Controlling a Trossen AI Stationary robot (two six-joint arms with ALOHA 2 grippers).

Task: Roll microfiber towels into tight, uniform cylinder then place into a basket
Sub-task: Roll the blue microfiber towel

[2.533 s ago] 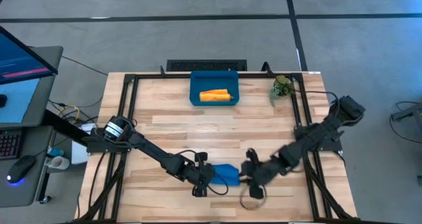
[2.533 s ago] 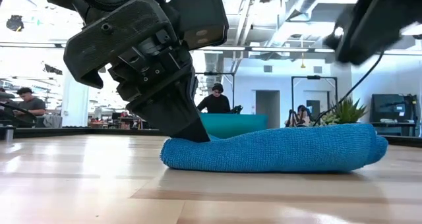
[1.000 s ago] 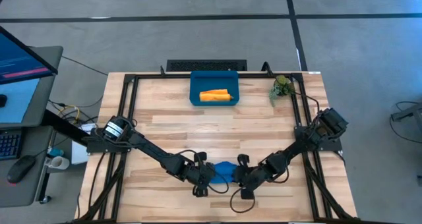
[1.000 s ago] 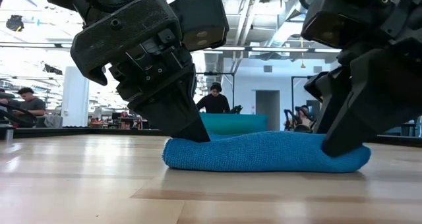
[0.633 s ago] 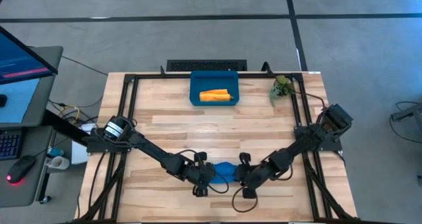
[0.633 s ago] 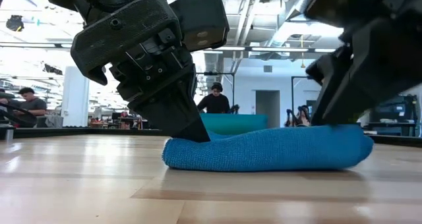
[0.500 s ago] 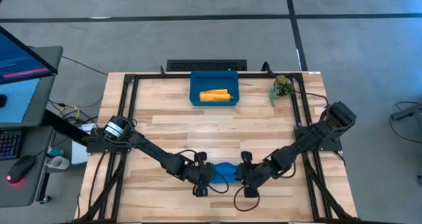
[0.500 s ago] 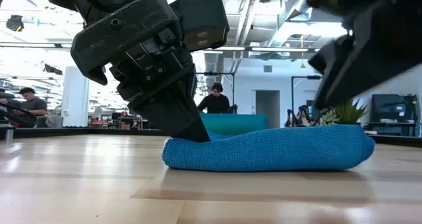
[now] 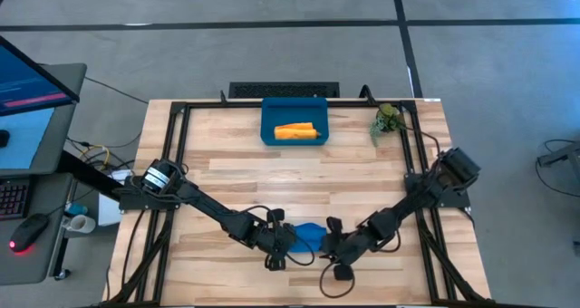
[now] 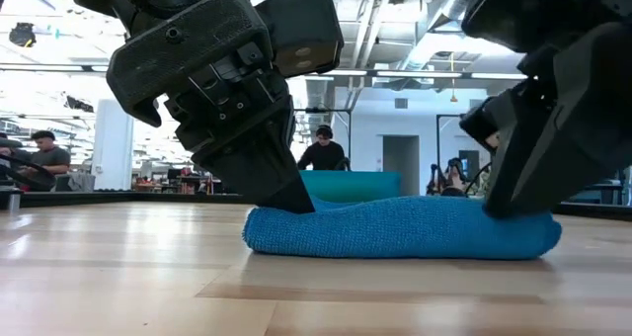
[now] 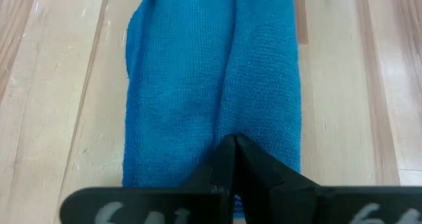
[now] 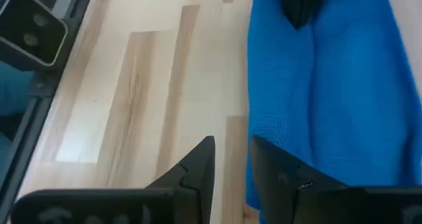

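Blue towel [image 10: 400, 227] mid-roll: my shut left gripper [image 10: 296, 203] pins one end, half-open right gripper [image 12: 231, 159] holds nothing. Next, tighten it, then basket [image 9: 294, 120].

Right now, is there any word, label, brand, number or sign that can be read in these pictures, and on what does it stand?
No text can be read with certainty.
White marks on the dark left gripper, seen in the left wrist view: blurred and cut off, not readable.
Flat computer screen with a blue display, beside the table: lines too small to read.
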